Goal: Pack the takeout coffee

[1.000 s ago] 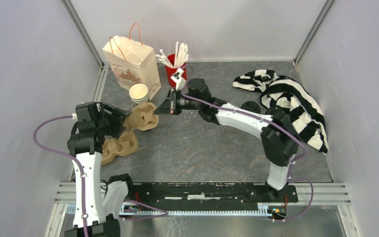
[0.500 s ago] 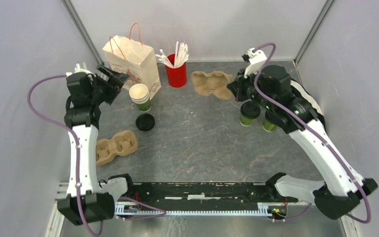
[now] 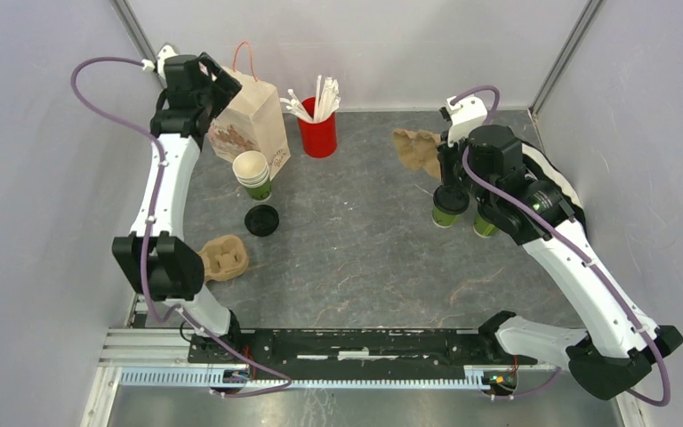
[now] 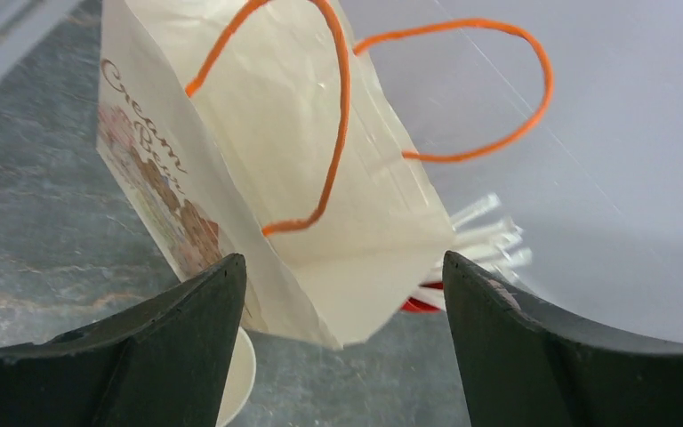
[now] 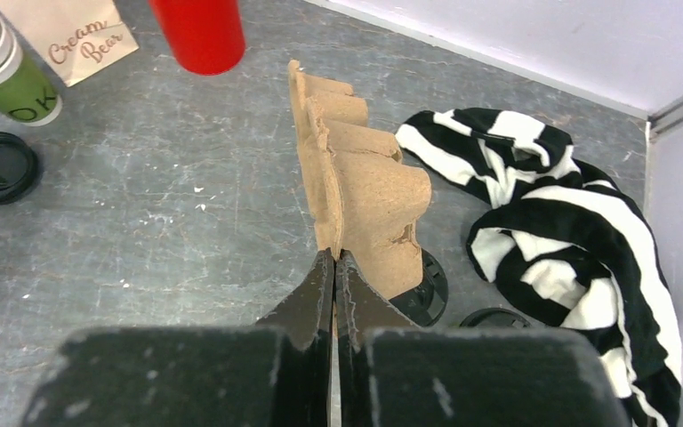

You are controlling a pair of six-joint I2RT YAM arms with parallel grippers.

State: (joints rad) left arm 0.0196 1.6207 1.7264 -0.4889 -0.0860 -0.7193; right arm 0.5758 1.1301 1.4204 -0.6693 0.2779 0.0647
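Cups [image 3: 447, 215] — light, crushable — are best gripped gently around the sides; tray [image 5: 365, 205] is pinched by right gripper [image 5: 335, 260]; left gripper [image 4: 340, 267] is spread wide, empty.

You see a red cup [image 3: 318, 135], a brown tray [image 5: 365, 200], green cups [image 3: 445, 216] with black lids [image 5: 434, 289], and a black-and-white striped cloth [image 5: 542, 222].

Dark grey, stone-patterned table [image 3: 356, 258] holding a paper bag [image 3: 251, 124], red cup of white sticks [image 3: 318, 135], stack of lidless green cups [image 3: 253, 173], loose black lid [image 3: 261, 220], cardboard cup carrier [image 3: 224, 258], two lidded green cups [image 3: 449, 213], striped cloth [image 5: 569, 231].
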